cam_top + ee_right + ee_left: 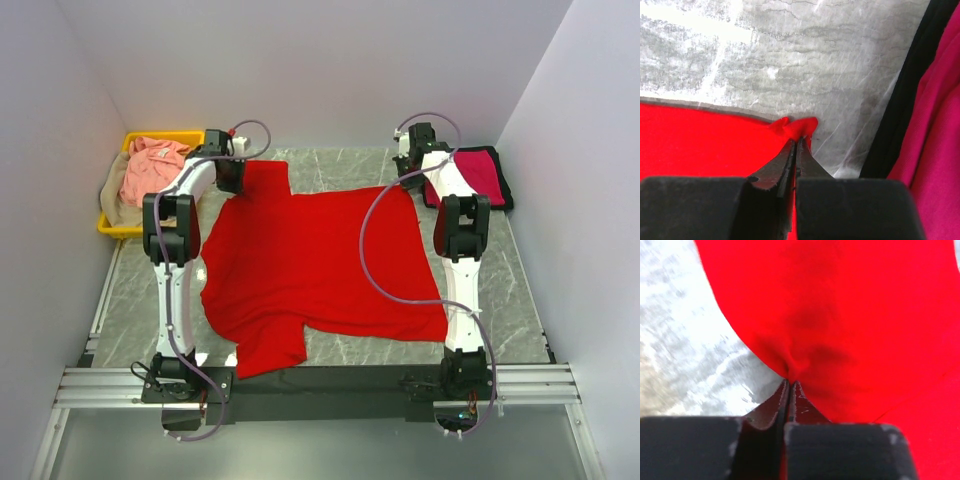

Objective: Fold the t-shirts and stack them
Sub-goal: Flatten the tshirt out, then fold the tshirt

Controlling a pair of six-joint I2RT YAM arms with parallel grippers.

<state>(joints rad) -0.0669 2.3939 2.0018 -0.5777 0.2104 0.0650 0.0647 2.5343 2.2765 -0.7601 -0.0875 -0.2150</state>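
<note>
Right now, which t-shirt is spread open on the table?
The bright red t-shirt, in the middle. The salmon pink t-shirt lies bunched in the yellow bin; the crimson-magenta t-shirt lies folded at far right.

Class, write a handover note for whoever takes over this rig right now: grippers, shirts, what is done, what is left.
Grippers: left gripper shut on the red shirt at its far-left edge; right gripper shut on its far-right corner.
The red shirt lies spread on the table, unfolded.
Done: magenta shirt looks folded, far right.
Waiting: pink shirt and tan shirt, heaped in the bin.
Left: fold red, pink, tan; stack all.
</note>
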